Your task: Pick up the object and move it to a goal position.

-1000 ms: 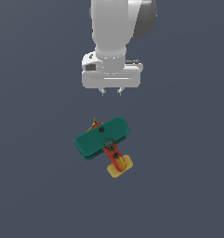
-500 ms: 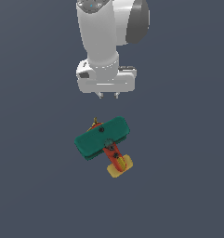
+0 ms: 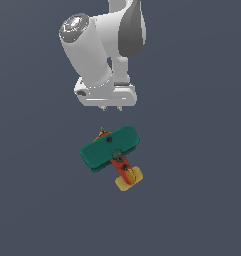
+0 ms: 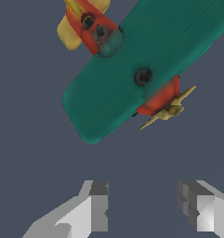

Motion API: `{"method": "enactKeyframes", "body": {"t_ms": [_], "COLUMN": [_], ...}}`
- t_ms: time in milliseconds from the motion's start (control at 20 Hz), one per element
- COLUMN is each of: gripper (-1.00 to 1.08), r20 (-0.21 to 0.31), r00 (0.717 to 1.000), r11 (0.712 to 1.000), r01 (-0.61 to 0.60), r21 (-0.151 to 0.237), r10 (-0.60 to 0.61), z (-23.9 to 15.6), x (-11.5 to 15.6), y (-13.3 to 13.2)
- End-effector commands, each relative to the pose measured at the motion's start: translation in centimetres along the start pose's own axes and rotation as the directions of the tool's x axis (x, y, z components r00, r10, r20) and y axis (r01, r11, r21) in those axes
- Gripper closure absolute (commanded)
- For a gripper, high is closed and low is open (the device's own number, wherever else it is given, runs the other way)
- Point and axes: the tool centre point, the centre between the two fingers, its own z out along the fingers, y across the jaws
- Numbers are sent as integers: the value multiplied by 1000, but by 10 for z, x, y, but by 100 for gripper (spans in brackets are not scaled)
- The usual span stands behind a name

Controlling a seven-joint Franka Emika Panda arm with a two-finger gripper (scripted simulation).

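Observation:
The toy biplane [image 3: 112, 148] lies on the dark grey floor in the exterior view, with teal-green wings, red fuselage, yellow tail toward the viewer and yellow propeller toward the arm. My gripper [image 3: 112, 108] hangs above and behind it, apart from it, with short fingertips pointing down. In the wrist view the biplane [image 4: 146, 69] fills the upper part, and my gripper [image 4: 148, 209] is open and empty, its two grey fingers [image 4: 92, 209] spread wide beside the propeller end.
The flat dark grey floor [image 3: 202, 200] surrounds the biplane. The white arm [image 3: 99, 50] rises above the gripper. Nothing else shows.
The arm has swung toward the exterior view's left and tilted, and the gripper has come slightly lower toward the biplane. The biplane has not moved.

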Motion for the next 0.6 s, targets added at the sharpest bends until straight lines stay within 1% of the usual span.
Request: {"method": "enactKeyframes", "body": {"t_ms": [0, 250, 550], "gripper": [-20, -20, -20], "r20": [23, 66, 115], "r00": [999, 994, 983], "r11": [999, 991, 972], "r01": [-31, -91, -162], "r21": [34, 98, 170], "r10": [30, 85, 144], "z": [5, 15, 25], "x": [2, 7, 13], "y": [5, 16, 27]}}
